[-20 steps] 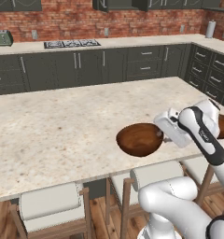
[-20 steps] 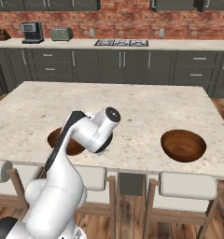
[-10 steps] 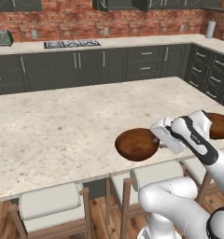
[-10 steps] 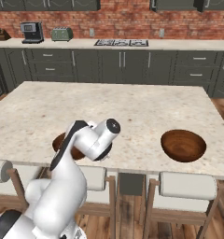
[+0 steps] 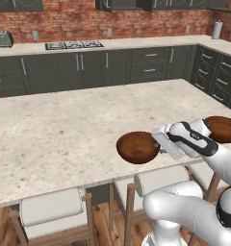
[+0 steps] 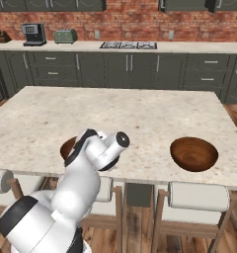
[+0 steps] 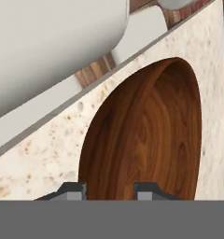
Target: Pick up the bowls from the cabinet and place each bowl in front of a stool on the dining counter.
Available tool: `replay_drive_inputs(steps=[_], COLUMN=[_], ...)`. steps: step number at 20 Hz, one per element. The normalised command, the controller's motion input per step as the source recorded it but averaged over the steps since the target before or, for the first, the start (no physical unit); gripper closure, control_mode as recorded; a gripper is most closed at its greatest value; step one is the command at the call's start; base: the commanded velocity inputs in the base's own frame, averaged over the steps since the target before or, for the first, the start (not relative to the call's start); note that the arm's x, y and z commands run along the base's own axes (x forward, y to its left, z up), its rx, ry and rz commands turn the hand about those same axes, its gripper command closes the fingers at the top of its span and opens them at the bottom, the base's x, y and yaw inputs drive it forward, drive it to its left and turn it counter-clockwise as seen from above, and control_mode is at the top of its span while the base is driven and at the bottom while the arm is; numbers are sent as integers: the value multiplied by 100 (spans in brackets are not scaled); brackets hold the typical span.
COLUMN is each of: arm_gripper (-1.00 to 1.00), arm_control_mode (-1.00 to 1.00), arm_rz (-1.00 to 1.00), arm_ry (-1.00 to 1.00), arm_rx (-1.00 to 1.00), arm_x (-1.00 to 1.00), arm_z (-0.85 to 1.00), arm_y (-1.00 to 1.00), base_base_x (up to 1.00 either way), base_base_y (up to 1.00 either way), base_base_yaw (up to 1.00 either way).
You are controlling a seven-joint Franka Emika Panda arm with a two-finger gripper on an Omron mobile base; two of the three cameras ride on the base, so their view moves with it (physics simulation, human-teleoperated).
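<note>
One dark reddish-brown wooden bowl [image 5: 136,146] is low over the dining counter [image 5: 64,129] near its front edge, above a stool [image 5: 160,180]. My gripper [image 5: 160,144] is shut on its right rim. In the hand view the bowl [image 7: 146,135] lies between the fingertips of the gripper [image 7: 110,191], close to the counter [image 7: 39,154] edge. I cannot tell whether the bowl touches the stone. My arm hides most of this bowl [image 6: 68,147] in the right base view. A second bowl [image 6: 193,153] rests on the counter [image 6: 140,113] to the right, in front of another stool [image 6: 199,195]. That bowl [image 5: 223,129] shows behind my wrist.
A third stool [image 5: 52,206] stands at the counter's front left. Dark drawer units and a gas hob [image 5: 73,45] line the back wall, with a toaster [image 6: 65,35] and coffee machine [image 6: 32,33]. Bottoms of wall cabinets [image 5: 122,4] run along the top.
The gripper has carried the bowl a little left and down toward the counter's front edge. The second bowl has stayed put.
</note>
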Motion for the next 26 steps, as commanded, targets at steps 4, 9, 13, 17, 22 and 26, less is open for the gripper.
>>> replay_drive_inputs(steps=[4, 9, 13, 17, 22, 26], arm_gripper=[100, 100, 100, 100, -100, -100], arm_control_mode=[-100, -100, -100, -100, -100, -100], arm_rz=[1, 0, 0, 0, 0, 0], arm_ry=[0, 3, 1, 1, 1, 0], arm_rx=[16, 1, -1, 0, 0, 0], arm_x=[33, 25, 11, 3, 0, 0], arm_z=[-3, -17, -7, -3, -8, -6], arm_y=[-15, -4, 0, 0, 0, 0], base_base_x=[0, 0, 0, 0, 0, 0], base_base_y=[0, 0, 0, 0, 0, 0], base_base_yaw=[0, 0, 0, 0, 0, 0])
